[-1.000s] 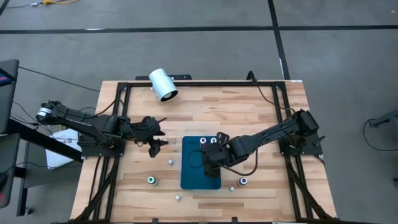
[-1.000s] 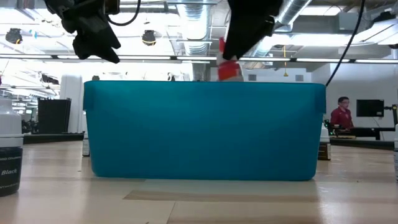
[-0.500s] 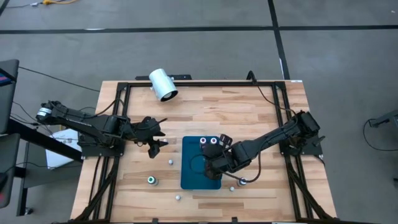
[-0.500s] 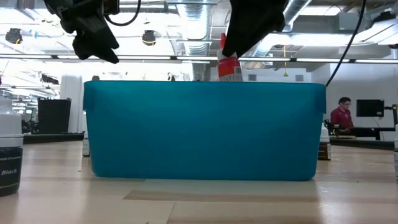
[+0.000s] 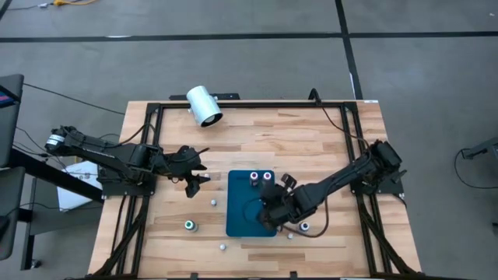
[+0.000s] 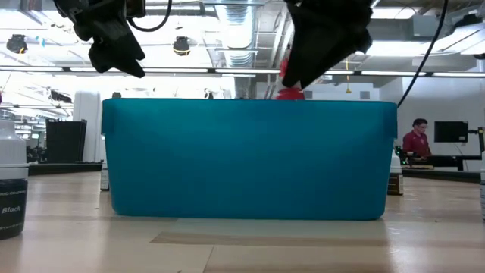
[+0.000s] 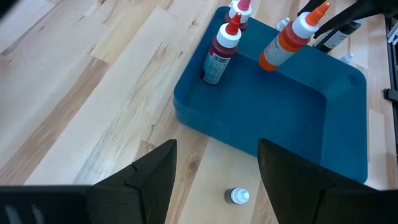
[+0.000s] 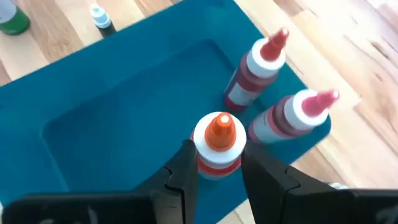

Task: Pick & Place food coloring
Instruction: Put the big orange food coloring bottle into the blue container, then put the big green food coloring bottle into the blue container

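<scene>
My right gripper point(image 8: 216, 163) is shut on an orange food coloring bottle point(image 8: 217, 142) over the teal tray point(image 8: 118, 112), toward its right side point(image 5: 272, 213). A red bottle point(image 8: 256, 68) and a pink one point(image 8: 291, 118) stand upright on their bases at the tray's far end. A green bottle point(image 5: 189, 225) and a dark bottle point(image 5: 304, 227) stand on the table beside the tray. My left gripper point(image 5: 194, 176) hangs open above the table left of the tray, holding nothing. My right gripper pinches the orange bottle by its white cap, one finger point(image 8: 186, 168) on each side. The fingers slant down from the table's right. The bottle is tilted point(image 7: 287, 42); whether its bottom touches the tray floor I cannot tell.
A large white cylinder point(image 5: 204, 106) lies at the table's far edge. Small white caps point(image 5: 213, 202) point(image 5: 222, 246) point(image 5: 289, 235) sit on the wood around the tray. In the low view a black-labelled bottle point(image 6: 11, 186) stands at the left, and the tray's near wall point(image 6: 250, 159) hides its inside.
My right gripper has moved toward the table's near edge and a little right, sinking and rolling its wrist, with the orange bottle still in its hold. The bottle now sits lower, mostly behind the tray's wall in the low view.
</scene>
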{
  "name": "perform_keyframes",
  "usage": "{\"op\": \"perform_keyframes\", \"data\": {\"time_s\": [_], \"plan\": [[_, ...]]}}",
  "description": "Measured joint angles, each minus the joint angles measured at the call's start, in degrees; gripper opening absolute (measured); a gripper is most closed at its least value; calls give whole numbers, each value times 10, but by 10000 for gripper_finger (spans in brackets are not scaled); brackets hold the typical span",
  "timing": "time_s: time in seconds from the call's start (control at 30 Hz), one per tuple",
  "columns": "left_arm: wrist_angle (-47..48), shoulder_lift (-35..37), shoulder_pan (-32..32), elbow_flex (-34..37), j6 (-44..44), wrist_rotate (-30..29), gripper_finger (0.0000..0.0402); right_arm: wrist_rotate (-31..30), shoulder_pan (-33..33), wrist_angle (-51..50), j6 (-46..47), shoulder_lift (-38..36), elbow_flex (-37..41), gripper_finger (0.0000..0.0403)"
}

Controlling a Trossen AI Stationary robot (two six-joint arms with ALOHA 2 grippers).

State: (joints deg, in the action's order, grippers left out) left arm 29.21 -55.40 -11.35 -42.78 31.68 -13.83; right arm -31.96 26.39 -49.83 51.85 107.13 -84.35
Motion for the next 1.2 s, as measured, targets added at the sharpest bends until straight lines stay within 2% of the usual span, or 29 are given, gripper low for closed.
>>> {"op": "perform_keyframes", "data": {"time_s": [0.17,0.33,0.6,0.7,0.93,1.2], "plan": [[0,0,0,0,0,0,213,-29,11,15,26,0,16,91],[0,0,0,0,0,0,213,-43,15,64,38,0,48,66],[0,0,0,0,-8,0,213,-63,22,71,66,0,66,37],[0,0,0,0,-10,0,213,-83,26,68,66,0,66,32],[0,0,0,0,-10,0,213,-84,29,68,67,-1,66,28],[-3,0,0,0,-10,0,213,-91,37,43,63,-37,64,25]]}}
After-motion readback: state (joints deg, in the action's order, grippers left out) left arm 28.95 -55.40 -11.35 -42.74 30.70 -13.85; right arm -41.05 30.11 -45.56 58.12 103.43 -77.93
